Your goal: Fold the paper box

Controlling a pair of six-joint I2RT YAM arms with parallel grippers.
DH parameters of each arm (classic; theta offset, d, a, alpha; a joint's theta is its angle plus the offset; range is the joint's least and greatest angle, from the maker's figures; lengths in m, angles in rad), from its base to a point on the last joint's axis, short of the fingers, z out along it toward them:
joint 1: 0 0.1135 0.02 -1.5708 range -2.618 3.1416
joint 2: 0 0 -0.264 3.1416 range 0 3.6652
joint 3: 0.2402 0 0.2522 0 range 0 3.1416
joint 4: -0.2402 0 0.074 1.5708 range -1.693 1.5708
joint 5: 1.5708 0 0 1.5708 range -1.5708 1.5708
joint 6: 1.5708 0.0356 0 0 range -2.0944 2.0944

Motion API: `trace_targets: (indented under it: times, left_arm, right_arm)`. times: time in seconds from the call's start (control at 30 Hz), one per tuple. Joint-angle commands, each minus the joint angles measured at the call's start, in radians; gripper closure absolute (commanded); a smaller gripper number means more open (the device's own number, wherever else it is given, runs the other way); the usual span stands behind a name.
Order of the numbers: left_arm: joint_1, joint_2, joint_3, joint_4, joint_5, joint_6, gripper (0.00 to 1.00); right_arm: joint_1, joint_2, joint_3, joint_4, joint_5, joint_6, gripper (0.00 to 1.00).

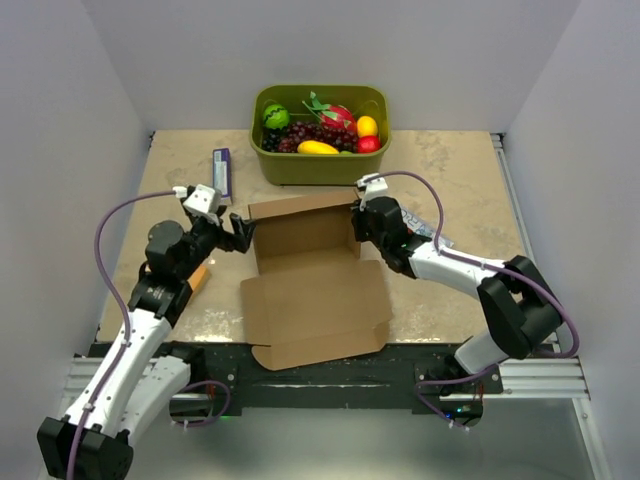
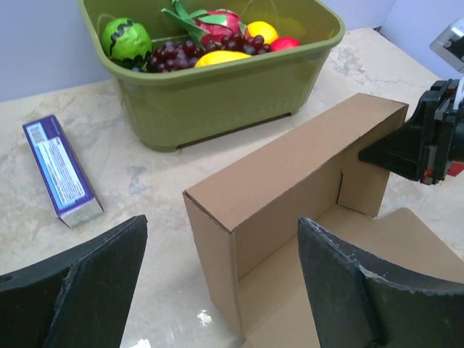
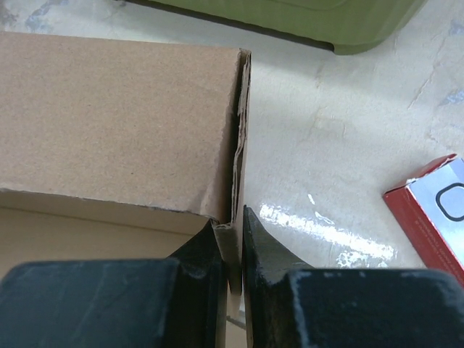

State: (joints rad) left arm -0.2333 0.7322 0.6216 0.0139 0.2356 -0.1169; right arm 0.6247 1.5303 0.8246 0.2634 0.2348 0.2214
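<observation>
The brown paper box (image 1: 310, 275) lies at the table's middle, its back wall and both end walls standing upright, its front flap flat toward me. My right gripper (image 3: 232, 235) is shut on the right end wall of the paper box (image 3: 123, 123), one finger inside, one outside. In the top view that right gripper (image 1: 358, 222) sits at the box's back right corner. My left gripper (image 2: 221, 290) stands wide open just short of the left end wall of the paper box (image 2: 290, 174), touching nothing; from above the left gripper (image 1: 243, 232) is beside the back left corner.
An olive-green tub (image 1: 320, 160) of fruit stands right behind the box. A purple packet (image 1: 222, 172) lies at the back left, a red-and-white packet (image 3: 435, 210) to the right of the box. An orange object (image 1: 198, 277) lies under my left arm.
</observation>
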Motion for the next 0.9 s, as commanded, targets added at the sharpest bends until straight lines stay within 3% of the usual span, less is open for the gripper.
trace_targets:
  times: [0.0, 0.27, 0.6, 0.73, 0.87]
  left_arm:
    - [-0.084, -0.030, -0.036, -0.006, -0.145, -0.116, 0.12]
    - [-0.135, 0.029, -0.160, 0.023, -0.272, -0.263, 0.11]
    - [-0.170, 0.111, -0.229, 0.205, -0.325, -0.247, 0.15]
    - [-0.173, 0.159, -0.229, 0.256, -0.335, -0.228, 0.24]
    - [-0.182, 0.202, -0.221, 0.276, -0.346, -0.211, 0.45]
  right_arm:
    - [-0.005, 0.001, 0.048, -0.104, -0.034, 0.045, 1.00]
    - [-0.008, 0.014, 0.073, -0.127, -0.064, 0.050, 1.00]
    - [-0.006, 0.016, 0.073, -0.127, -0.074, 0.064, 1.00]
    - [-0.006, 0.019, 0.067, -0.131, -0.058, 0.064, 1.00]
    - [-0.006, 0.016, 0.065, -0.138, -0.046, 0.065, 1.00]
